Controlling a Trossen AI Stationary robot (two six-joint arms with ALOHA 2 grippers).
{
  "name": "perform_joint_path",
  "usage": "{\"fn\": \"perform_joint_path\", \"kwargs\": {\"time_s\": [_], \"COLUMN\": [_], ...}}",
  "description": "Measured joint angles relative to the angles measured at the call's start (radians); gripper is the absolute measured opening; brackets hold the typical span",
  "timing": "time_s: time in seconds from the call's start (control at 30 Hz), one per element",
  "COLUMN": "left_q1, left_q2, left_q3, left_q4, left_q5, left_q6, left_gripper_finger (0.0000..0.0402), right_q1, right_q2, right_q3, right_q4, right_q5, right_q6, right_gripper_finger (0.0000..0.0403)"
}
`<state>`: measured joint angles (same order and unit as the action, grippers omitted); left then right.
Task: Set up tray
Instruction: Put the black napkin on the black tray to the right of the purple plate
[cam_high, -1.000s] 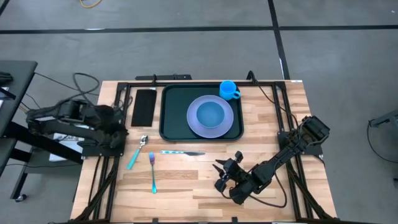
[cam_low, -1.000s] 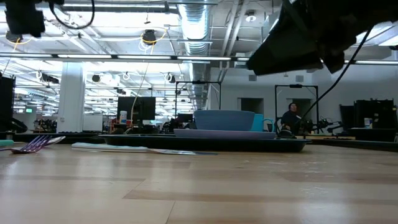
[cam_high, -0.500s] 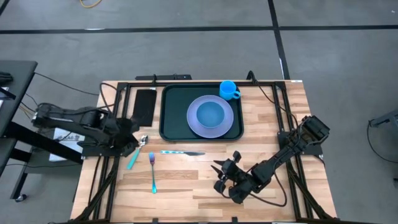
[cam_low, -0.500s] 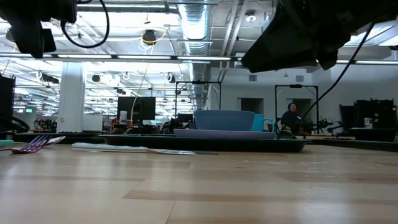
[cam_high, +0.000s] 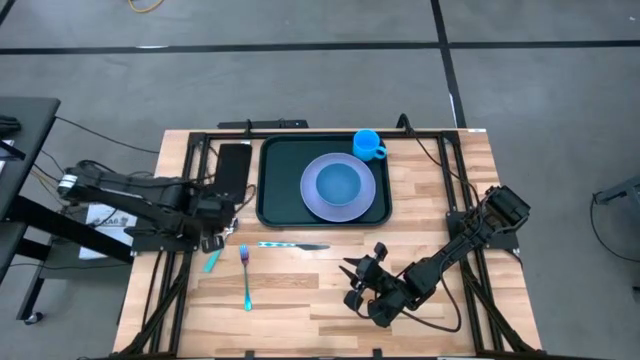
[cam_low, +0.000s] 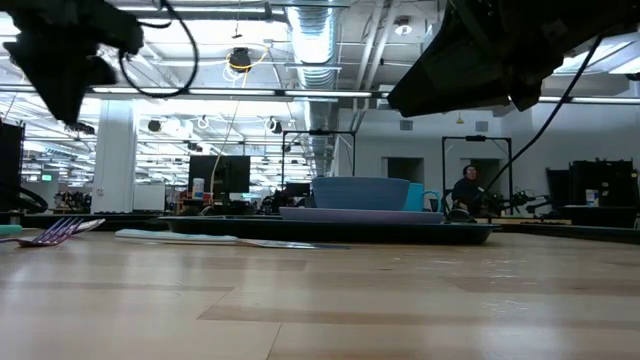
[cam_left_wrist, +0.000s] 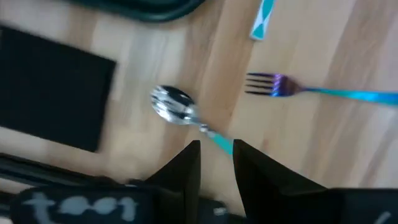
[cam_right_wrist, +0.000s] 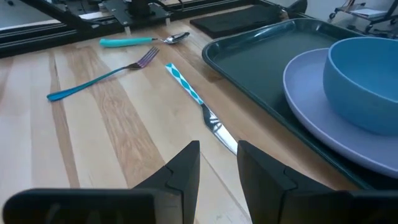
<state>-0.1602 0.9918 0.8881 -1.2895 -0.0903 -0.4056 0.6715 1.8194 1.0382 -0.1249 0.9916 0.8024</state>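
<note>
The dark green tray (cam_high: 280, 180) lies at the table's far middle. On it stands a lavender plate (cam_high: 310, 197) with a blue bowl (cam_high: 340, 182), and a blue cup (cam_high: 368, 144) sits at its far right corner. A teal-handled spoon (cam_left_wrist: 172, 104), a fork (cam_high: 245, 275) and a knife (cam_high: 293, 245) lie flat on the wood in front of the tray. My left gripper (cam_left_wrist: 216, 146) hovers above the spoon's handle with a narrow gap between its fingers. My right gripper (cam_high: 350, 280) waits above the near right of the table, equally narrowly open.
A small black rectangle (cam_high: 232, 170) lies left of the tray. Black frame rails run along the table's left, right and far edges. Bare wood shows between the cutlery and the right arm. A person sits in the room far beyond the table (cam_low: 466, 190).
My left arm has swung from the table's left edge toward the right and now stands over the spoon, a little lower than before. The right arm and all the objects have kept their places.
</note>
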Motion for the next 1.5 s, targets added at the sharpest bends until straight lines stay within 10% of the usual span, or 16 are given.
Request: {"fn": "perform_joint_path", "kwargs": {"time_s": [0.2,0.6,1.13,1.5], "left_q1": [0.018,0.202,0.568,0.608], "left_q2": [0.112,0.179,0.18,0.18], "left_q3": [0.098,0.104,-0.109,-0.249], "left_q4": [-0.098,0.014,0.204,0.336], "left_q5": [-0.242,-0.368,-0.116,-0.098], "left_q6": [0.229,0.666,0.793,0.784], "left_gripper_finger": [0.0084,0.0084,0.0085,0.0121], "right_q1": [0.0,0.001,0.007,0.007], "right_q2": [0.0,0.0,0.0,0.0], "right_q3": [0.0,0.0,0.0,0.0], "right_q4": [0.0,-0.001,0.0,-0.001], "right_q5": [0.0,-0.052,-0.053,-0.053], "right_q6": [-0.01,-0.018,-0.017,-0.018], "right_gripper_finger": [0.01,0.01,0.01,0.01]}}
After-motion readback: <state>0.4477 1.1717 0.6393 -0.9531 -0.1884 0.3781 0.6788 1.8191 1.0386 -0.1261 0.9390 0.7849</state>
